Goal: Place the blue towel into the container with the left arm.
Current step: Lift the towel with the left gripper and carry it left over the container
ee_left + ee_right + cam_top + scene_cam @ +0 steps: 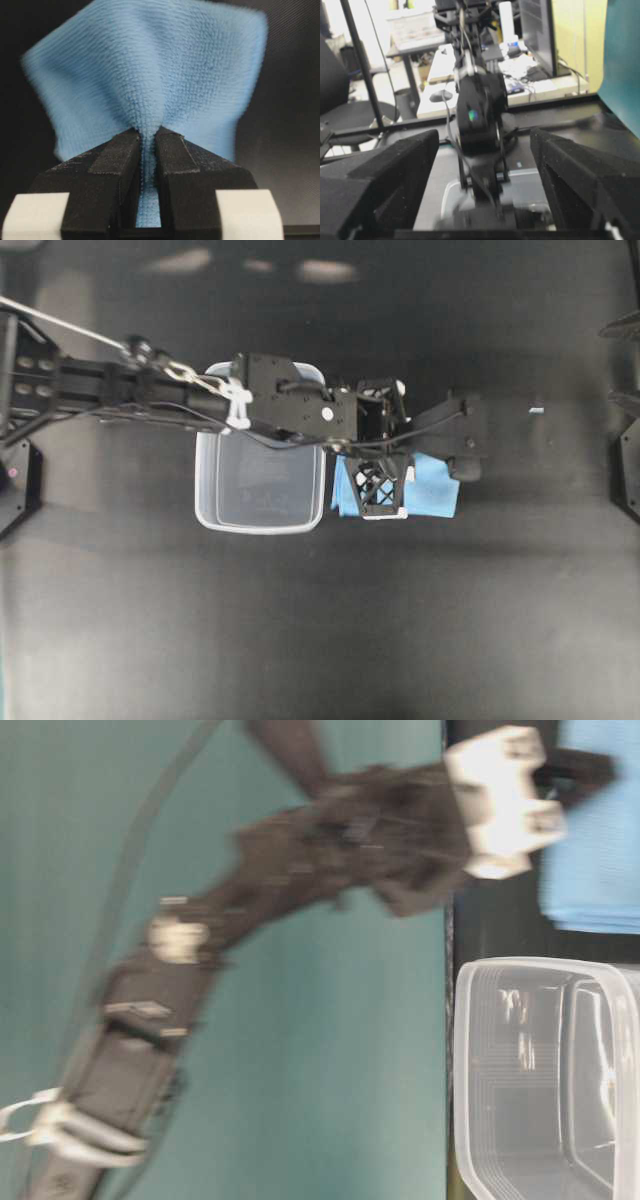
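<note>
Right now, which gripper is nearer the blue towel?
Left. The left gripper is shut on the blue towel, pinching a fold. The right gripper is open and parked at the table's far right edge, away from the cloth.

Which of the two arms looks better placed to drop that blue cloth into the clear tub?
The left. Its fingers are already pinched shut on the blue towel, and the clear tub sits empty right beside the towel. The right gripper is open, holds nothing, and sits at the table's far edge.
</note>
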`<action>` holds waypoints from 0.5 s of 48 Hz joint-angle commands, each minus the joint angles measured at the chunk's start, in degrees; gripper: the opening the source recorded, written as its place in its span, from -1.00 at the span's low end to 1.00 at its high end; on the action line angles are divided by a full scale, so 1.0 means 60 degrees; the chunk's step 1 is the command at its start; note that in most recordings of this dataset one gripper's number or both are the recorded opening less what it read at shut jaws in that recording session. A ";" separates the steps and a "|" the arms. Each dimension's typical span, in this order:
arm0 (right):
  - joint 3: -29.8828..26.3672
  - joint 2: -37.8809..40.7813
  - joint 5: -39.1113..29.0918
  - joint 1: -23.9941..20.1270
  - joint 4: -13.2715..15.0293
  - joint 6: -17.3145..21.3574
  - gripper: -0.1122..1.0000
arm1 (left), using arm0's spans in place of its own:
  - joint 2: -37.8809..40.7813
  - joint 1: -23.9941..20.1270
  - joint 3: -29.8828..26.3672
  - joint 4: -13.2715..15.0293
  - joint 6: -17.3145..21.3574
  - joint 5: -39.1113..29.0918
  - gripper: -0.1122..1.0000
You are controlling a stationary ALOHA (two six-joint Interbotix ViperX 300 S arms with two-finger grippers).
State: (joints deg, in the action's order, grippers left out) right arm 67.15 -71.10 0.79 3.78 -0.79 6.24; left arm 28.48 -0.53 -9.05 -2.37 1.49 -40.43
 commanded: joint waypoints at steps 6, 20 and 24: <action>-0.0234 -0.0029 0.0029 0.0073 -0.0029 -0.0015 0.50 | -0.2051 0.0088 -0.0674 -0.0029 -0.0029 -0.1465 -0.70; -0.0234 -0.0029 0.0044 0.0103 -0.0044 -0.0015 0.50 | -0.4614 0.0073 0.0630 -0.0029 -0.0073 -0.3164 -0.70; -0.0234 -0.0029 0.0088 0.0103 -0.0029 -0.0015 0.50 | -0.5171 0.0015 0.1348 -0.0029 -0.0088 -0.3091 -0.70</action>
State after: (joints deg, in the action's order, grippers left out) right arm 66.88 -71.72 0.79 4.31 -0.79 6.15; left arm 2.46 -0.26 -4.22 -2.37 1.14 -59.24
